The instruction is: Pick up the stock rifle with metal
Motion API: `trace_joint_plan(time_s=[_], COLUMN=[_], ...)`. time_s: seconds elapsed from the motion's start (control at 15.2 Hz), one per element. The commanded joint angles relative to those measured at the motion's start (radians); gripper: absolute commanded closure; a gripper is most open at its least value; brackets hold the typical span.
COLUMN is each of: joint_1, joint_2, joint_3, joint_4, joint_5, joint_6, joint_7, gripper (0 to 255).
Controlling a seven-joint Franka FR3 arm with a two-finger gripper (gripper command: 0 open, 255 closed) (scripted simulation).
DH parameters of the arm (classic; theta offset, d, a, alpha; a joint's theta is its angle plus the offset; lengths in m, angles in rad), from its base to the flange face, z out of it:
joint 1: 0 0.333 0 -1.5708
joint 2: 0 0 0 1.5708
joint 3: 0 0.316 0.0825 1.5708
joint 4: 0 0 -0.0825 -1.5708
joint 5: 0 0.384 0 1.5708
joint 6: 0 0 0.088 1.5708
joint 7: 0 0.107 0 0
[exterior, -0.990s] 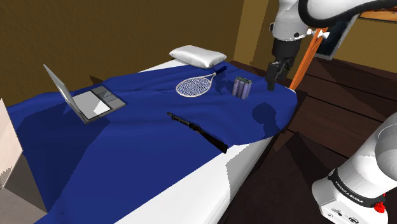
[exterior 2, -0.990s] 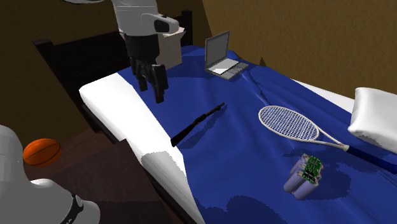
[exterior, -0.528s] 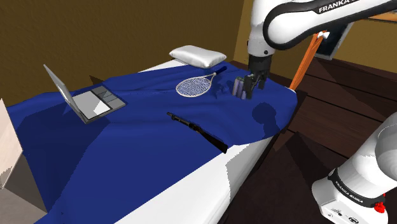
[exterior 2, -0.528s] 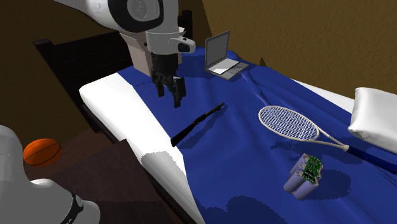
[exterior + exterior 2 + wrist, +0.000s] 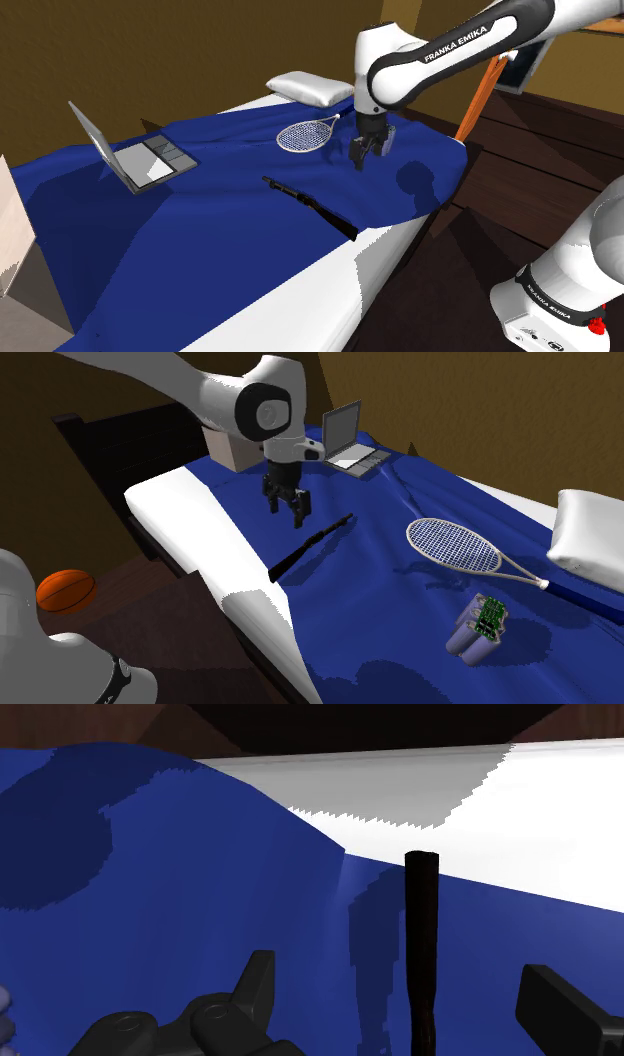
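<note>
The rifle (image 5: 310, 547) is seen lying ungrasped on the bed (image 5: 175, 502) at mid-frame. The tool (image 5: 288, 510) is spread wide, empty, just above it. Descent, grasp and lift are judged outstanding.

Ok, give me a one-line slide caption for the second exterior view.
Open gripper hovering over the blue bed near the black rifle, racket and laptop lying farther off.

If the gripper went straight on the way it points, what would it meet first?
Most likely the black rifle, seen on the blue blanket between the open fingers of the gripper. Depth is unclear, so it could touch the blanket just beside it.
</note>
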Motion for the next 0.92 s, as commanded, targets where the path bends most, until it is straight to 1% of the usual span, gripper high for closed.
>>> trace_joint_plan(time_s=[0.0, 0.46, 0.86], joint_1=[0.003, 0.025, 0.053], joint_2=[0.085, 0.361, 0.6], joint_3=[0.003, 0.008, 0.005], joint_4=[0.052, 0.25, 0.472], joint_5=[-0.008, -0.035, -0.053], joint_6=[0.031, 0.1, 0.111], joint_7=[0.006, 0.029, 0.037], gripper=[0, 0, 0])
